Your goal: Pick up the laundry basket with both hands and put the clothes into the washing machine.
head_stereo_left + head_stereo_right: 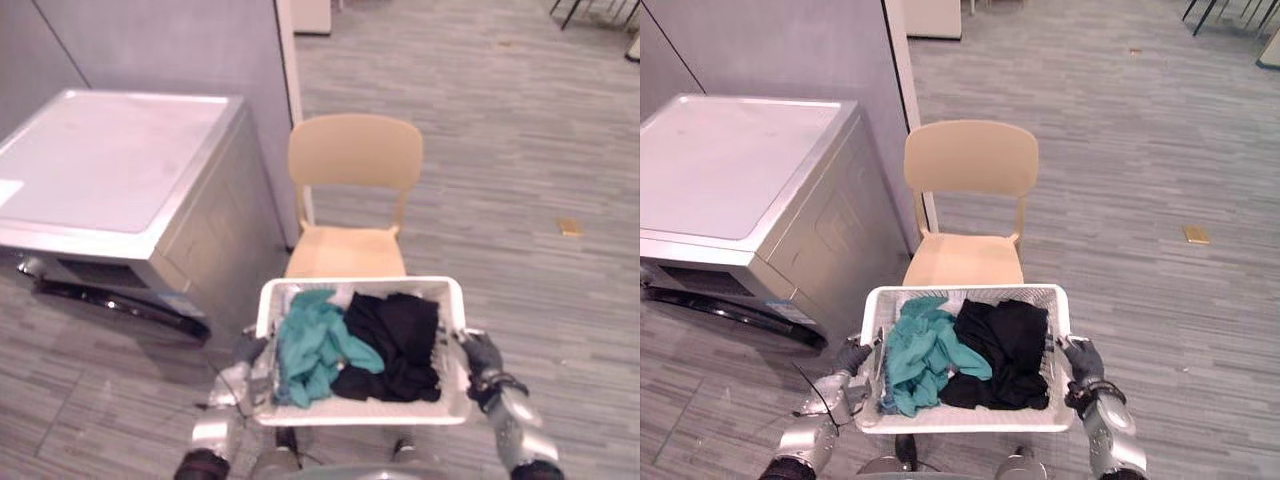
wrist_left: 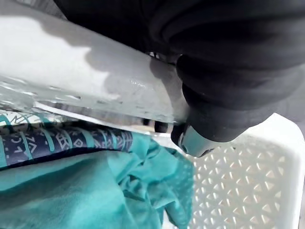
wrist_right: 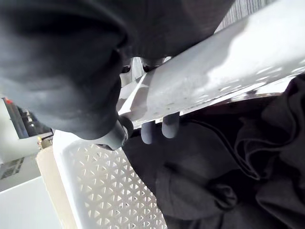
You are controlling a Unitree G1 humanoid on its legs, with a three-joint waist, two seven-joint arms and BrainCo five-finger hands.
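Left hand (image 1: 848, 358) and right hand (image 1: 1083, 362) grip opposite short sides of the white laundry basket (image 1: 965, 422), which is held level and clear of the floor directly in front of the robot. Seen from the right wrist, dark fingertips (image 3: 170, 125) curl over the basket's rim and down inside it, just above the black cloth. Seen from the left wrist, that hand's ribbed cover lies against the rim with a digit hooked over its edge. Inside the perforated basket lie a teal garment (image 1: 920, 362) on the robot's left and a black garment (image 1: 1005, 350) on its right, touching at the middle. Just beyond the basket's far rim stands a beige chair (image 1: 970, 160), its seat facing the robot. A silver-grey washing machine (image 1: 730, 165) stands to the left of the chair, against a grey partition (image 1: 790, 50), with a dark curved door rim (image 1: 730, 310) projecting low at its front. Well apart on the grey plank floor (image 1: 1140, 150) lies a small yellowish item (image 1: 1196, 235).
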